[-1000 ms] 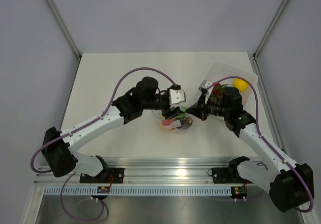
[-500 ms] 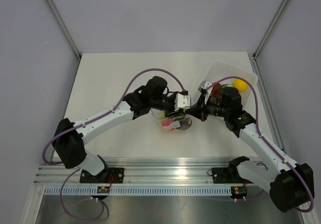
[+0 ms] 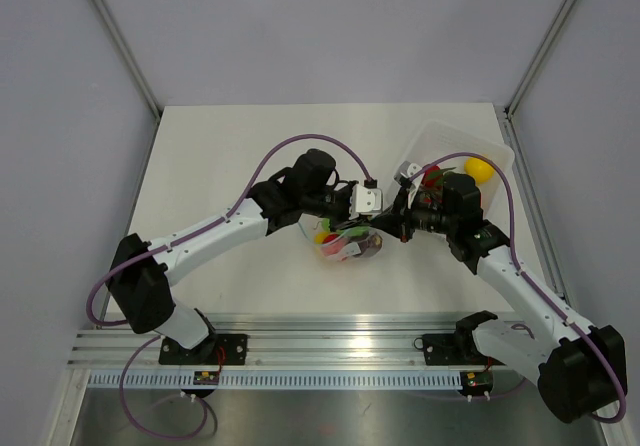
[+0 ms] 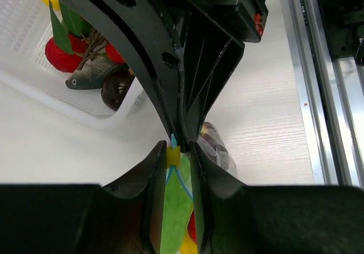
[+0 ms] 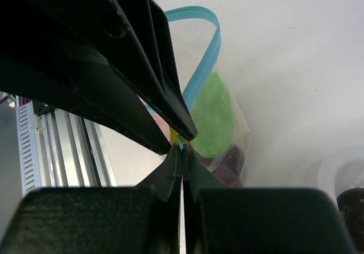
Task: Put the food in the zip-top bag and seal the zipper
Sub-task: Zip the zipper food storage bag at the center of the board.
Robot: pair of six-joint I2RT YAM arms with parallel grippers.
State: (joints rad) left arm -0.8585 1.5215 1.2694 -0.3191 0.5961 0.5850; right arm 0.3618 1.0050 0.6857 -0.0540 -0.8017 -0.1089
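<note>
Black left gripper (image 4: 173, 151) has slid in beside our right gripper (image 5: 182, 151), which pinches the zipper (image 5: 200, 74). Our left jaws are closing round the zip-top bag (image 3: 343, 243), mid-frame; we cannot tell if they grip yet. Some food (image 5: 213, 114) sits inside, so we think zipping comes next.

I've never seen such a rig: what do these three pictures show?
Two robot arms, the left arm and right arm, are bolted to a table. One picture looks down from above; the other two come from cameras on each wrist. On the table are a clear bag with toy food inside and a tub holding more toys. The right gripper pinches the bag's blue strip. The left gripper has a finger either side of the bag's top; whether they grip it, I cannot tell.
</note>
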